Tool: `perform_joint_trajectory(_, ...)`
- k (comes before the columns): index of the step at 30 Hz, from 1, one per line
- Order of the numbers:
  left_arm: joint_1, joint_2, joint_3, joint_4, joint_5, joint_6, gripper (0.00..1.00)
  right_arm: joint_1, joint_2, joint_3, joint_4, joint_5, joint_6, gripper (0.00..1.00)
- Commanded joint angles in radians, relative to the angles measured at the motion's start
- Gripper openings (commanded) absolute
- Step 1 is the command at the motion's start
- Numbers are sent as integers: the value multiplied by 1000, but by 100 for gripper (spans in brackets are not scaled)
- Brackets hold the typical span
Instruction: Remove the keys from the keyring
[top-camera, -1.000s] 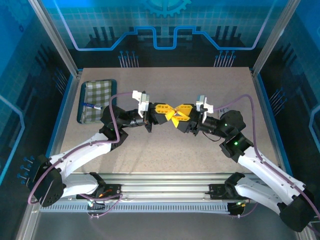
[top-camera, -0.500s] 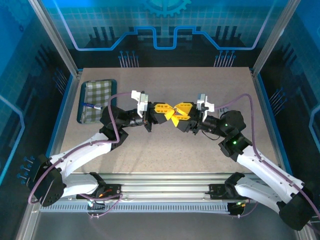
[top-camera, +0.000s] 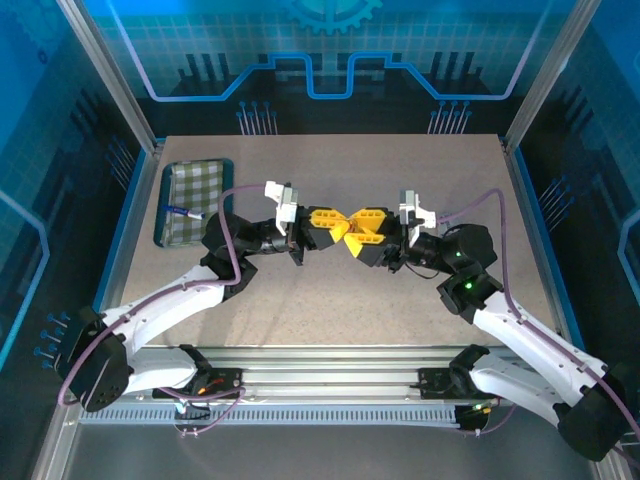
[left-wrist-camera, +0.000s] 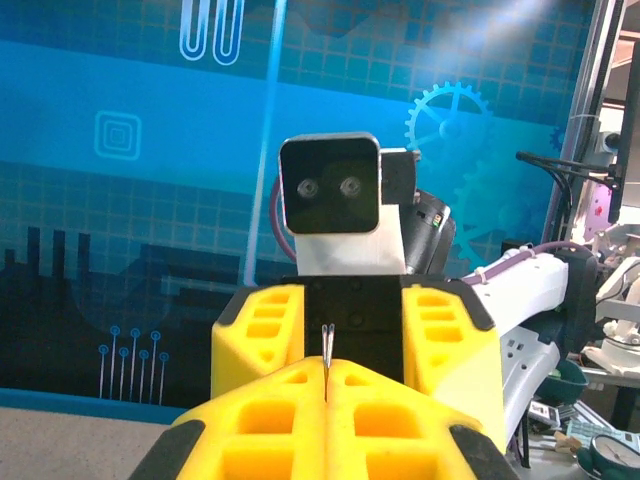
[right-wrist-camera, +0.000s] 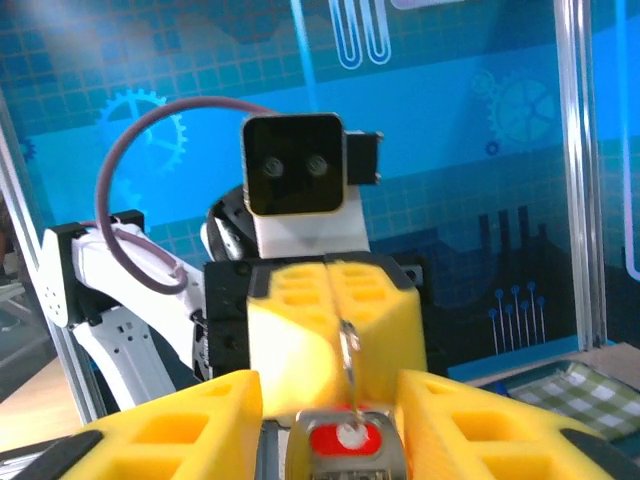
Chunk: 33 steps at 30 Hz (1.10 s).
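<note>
Over the middle of the table my two grippers meet tip to tip. My left gripper (top-camera: 338, 220) (left-wrist-camera: 326, 390) is shut on the keyring (left-wrist-camera: 326, 362), a thin steel loop seen edge-on that sticks out past its yellow fingertips. In the right wrist view the keyring (right-wrist-camera: 348, 350) runs down into a key (right-wrist-camera: 348, 445), a grey metal head with a red centre. The key sits low between the fingers (right-wrist-camera: 180, 430) of my right gripper (top-camera: 358, 230) (right-wrist-camera: 328, 380). These fingers stand apart, with a dark gap left of the key. Whether they press it is unclear.
A green checked tray (top-camera: 200, 185) lies at the table's back left with a blue-and-white pen (top-camera: 180, 211) across its near part. Blue enclosure walls and metal posts ring the table. The arm bases and a rail (top-camera: 330, 375) line the near edge.
My right wrist has shifted slightly to the right and its fingers sit a little further from the left gripper. The left arm has stayed still, shut on the ring.
</note>
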Motion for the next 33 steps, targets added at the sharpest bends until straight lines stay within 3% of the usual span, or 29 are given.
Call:
perform_joint_trajectory(1,6,8,-5,38,16,-15,0,-10,3,-6,76,-41,24,27)
perform_joint_trajectory(4,10,8,-8,54,12,-25,0,-20,-1,-18,75,-40,32,27)
perform_joint_trajectory(6,17,8,-7,61,14,-31,0,-33,-11,-29,72,-47,41,34)
perform_joint_trajectory(9,25,6,-10,72,14,-40,0,-54,-29,-44,65,-61,58,32)
perform_joint_trajectory(13,29,9,-8,81,16,-45,0,-57,-39,-47,29,-90,53,45)
perform_joint_trajectory(17,30,14,-5,81,25,-52,0,-56,-38,-43,19,-86,45,37)
perform_joint_trajectory(20,28,14,-6,81,32,-54,0,-44,-31,-29,1,-63,24,44)
perform_joint_trajectory(33,25,27,-4,99,43,-75,0,-16,3,12,-28,-4,-26,45)
